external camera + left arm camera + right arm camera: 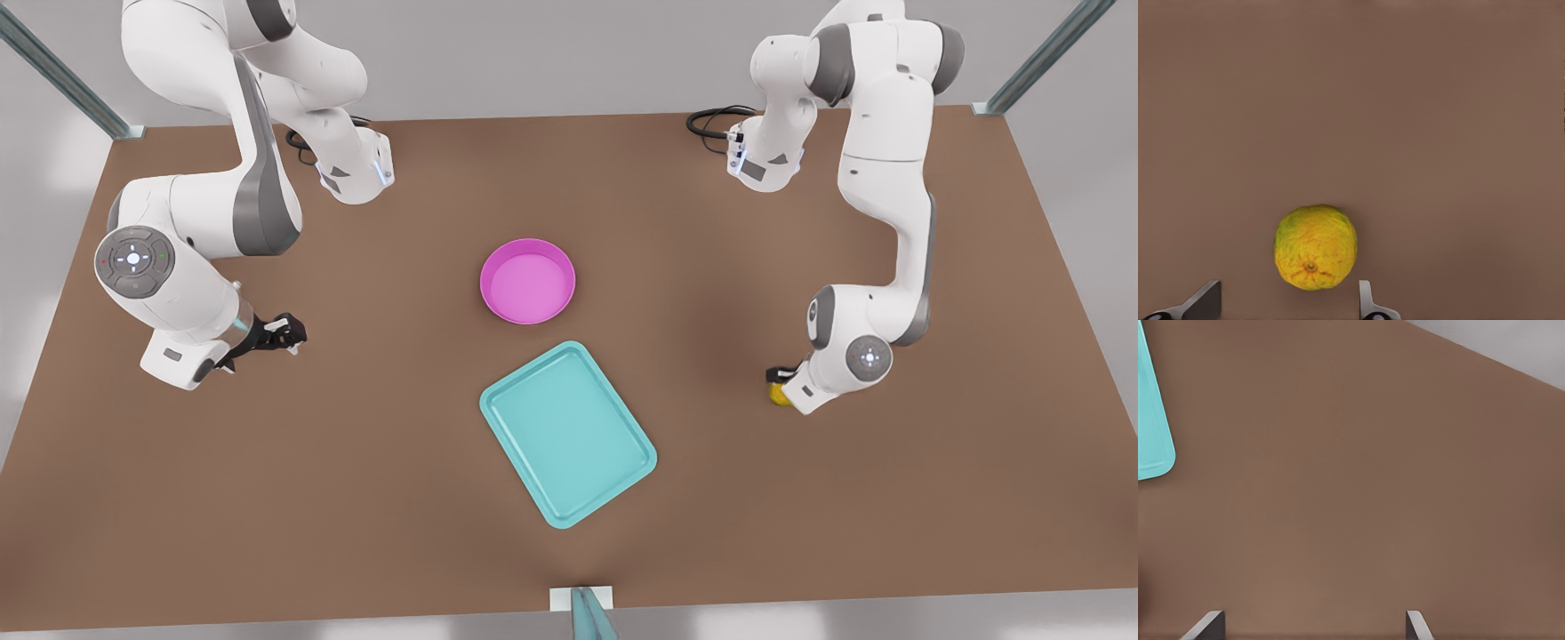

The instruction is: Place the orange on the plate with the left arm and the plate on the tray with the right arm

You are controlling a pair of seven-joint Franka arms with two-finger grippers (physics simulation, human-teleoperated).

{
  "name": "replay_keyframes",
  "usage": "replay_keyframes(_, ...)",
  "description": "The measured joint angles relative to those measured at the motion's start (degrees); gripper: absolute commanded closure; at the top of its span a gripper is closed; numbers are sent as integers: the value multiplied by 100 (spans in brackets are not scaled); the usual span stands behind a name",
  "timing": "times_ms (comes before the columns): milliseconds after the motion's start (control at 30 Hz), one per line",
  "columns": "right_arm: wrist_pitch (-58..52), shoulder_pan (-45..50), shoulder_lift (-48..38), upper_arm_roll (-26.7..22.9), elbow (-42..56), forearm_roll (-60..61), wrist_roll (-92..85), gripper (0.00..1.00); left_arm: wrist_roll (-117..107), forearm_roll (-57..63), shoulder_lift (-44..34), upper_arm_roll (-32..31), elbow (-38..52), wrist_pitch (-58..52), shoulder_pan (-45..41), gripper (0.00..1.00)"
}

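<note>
A brown table (373, 498) fills the scene under grey walls. Nearest lies the tray (569, 434), bare. At the front view's right, the left gripper (777, 375) is low over the orange (780, 396), jaws apart above it, not yet closed. The round fruit could roll or squirt out if the fingers close off-centre. At the left, the right gripper (286, 336) waits, jaws apart. Farther back sits the plate (527, 281), empty, just beyond the tray.

The left gripper (775, 375), on the arm at the front view's right, hangs low over the table, jaws spread wide. The right gripper (289, 335), at the front view's left, waits low, jaws also parted.
</note>
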Motion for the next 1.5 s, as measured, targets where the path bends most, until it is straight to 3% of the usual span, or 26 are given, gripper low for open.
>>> replay_keyframes(433, 2, 2, 0, 0, -14, 27, -31, 0, -141, -15, 537, -7, -26, 804, -88, 0)
replay_keyframes(500, 2, 2, 6, 0, -14, 28, -35, 0, -159, -10, 581, -8, -26, 834, -88, 29)
replay_keyframes(600, 2, 2, 9, 0, -14, 28, -39, 0, -269, 67, 618, -37, -25, 865, -86, 45)
replay_keyframes(667, 2, 2, 8, 0, -14, 28, -42, 0, -327, 74, 608, -46, -26, 878, -87, 49)
replay_keyframes(867, 2, 2, 9, 0, -14, 28, -49, 0, -545, 96, 321, -150, 17, 644, -157, 47)
replay_keyframes(1000, 2, 2, 9, 0, -14, 28, -52, 0, -906, 84, 308, -394, 1075, -193, -1233, 46)
replay_keyframes(1100, 2, -7, 9, 0, -14, 28, -55, 0, -1409, -34, 617, -1348, 1970, -915, -1908, 46)
replay_keyframes(1167, 2, -22, 9, 0, -14, 28, -57, 0, -1794, -87, 900, -1545, 2352, -1238, -2504, 46)
replay_keyframes(1367, 2, -15, 24, 0, -14, 28, -62, 0, -2814, -648, 1139, -1708, 2547, -1733, -3417, 44)
replay_keyframes(1400, 2, -16, 25, 0, -15, 28, -62, 0, -2957, -733, 1159, -1710, 2548, -1770, -3484, 0)
replay_keyframes(1500, 2, -17, 27, 0, -19, 28, -64, 0, -3321, -866, 1160, -1686, 2516, -1850, -3548, 0)
